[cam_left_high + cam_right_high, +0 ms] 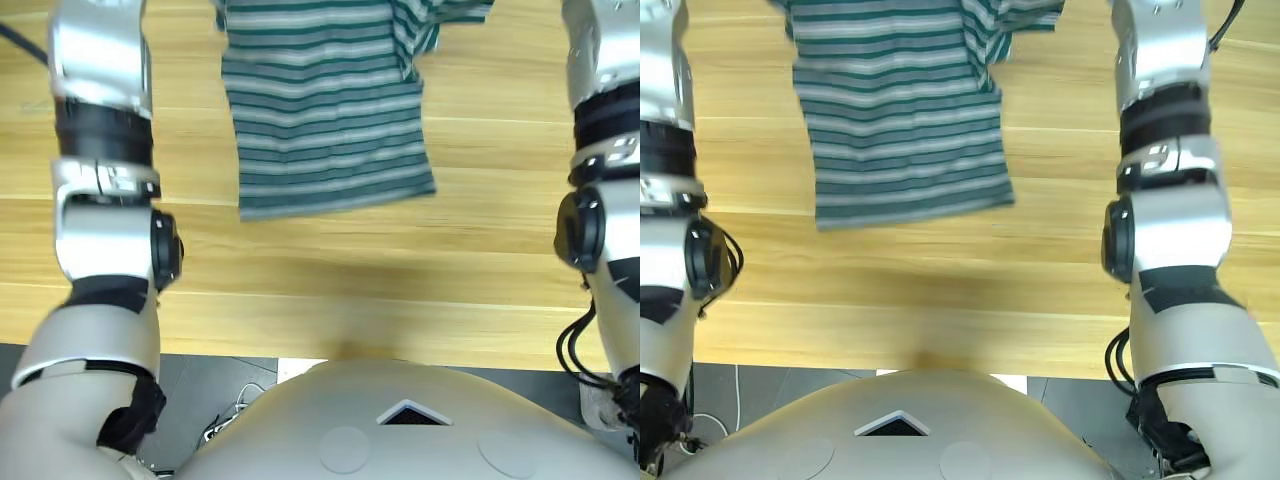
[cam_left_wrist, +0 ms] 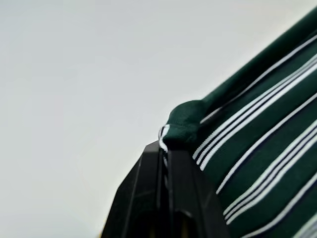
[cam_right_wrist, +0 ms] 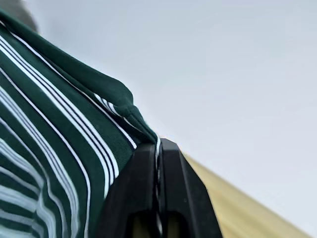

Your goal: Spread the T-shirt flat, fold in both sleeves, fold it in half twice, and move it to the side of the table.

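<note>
Left fingers and right fingers both clamped tight on striped T-shirt edge.

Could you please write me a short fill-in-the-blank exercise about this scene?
The T-shirt is dark green with ___ stripes. It is pinched by ___ hands, namely the left hand and the right hand. It hangs over a ___ table.
Missing words: white; two; wooden.
</note>
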Robot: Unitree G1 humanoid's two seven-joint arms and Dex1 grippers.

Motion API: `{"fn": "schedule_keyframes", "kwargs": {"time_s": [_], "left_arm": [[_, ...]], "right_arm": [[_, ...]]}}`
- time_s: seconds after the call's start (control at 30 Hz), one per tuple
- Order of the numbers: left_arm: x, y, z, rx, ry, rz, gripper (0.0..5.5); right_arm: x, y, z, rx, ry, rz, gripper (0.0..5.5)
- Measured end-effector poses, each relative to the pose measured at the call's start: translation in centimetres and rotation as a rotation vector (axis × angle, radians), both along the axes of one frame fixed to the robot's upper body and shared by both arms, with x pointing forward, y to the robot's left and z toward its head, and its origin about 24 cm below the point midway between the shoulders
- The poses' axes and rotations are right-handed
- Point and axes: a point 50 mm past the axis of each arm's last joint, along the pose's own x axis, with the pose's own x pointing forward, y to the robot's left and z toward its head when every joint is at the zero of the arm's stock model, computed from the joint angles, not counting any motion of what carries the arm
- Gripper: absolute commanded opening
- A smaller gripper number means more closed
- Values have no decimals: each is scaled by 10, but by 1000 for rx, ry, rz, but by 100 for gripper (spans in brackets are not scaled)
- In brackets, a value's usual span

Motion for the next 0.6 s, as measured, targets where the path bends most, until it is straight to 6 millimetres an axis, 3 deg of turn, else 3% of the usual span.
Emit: {"fn": "schedule_keyframes", "kwargs": {"time_s": [0.1, 0.17, 0.2, 0.23, 0.27, 0.33, 0.4, 0.5, 0.53, 0.6], "left_arm": [[3, -11, 67, 37, -198, 24, 0], [-12, -5, 114, 105, -360, 10, 0], [-17, -1, 120, 153, -384, -15, 0], [-18, 2, 114, 210, -373, -43, 0], [-17, 4, 98, 261, -336, -66, 0], [-19, 9, 48, 403, -234, -158, 0], [-30, 9, -18, 497, -90, -261, 0], [-69, 2, -104, 533, 83, -427, 0], [-85, 2, -128, 530, 135, -466, 0], [-104, 6, -152, 526, 209, -486, 0]], "right_arm": [[2, -4, 54, 3, -153, -59, 5], [-6, -17, 94, -3, -299, -85, 5], [-10, -21, 100, -11, -339, -79, 5], [-10, -19, 97, -26, -345, -56, 5], [-9, -18, 88, -41, -329, -34, 5], [-6, -11, 49, -93, -257, 38, 5], [-7, -5, -17, -124, -98, 119, 5], [-31, -2, -110, -151, 104, 238, 5], [-41, -5, -132, -155, 153, 262, 5], [-51, -11, -152, -152, 208, 275, 5]]}}
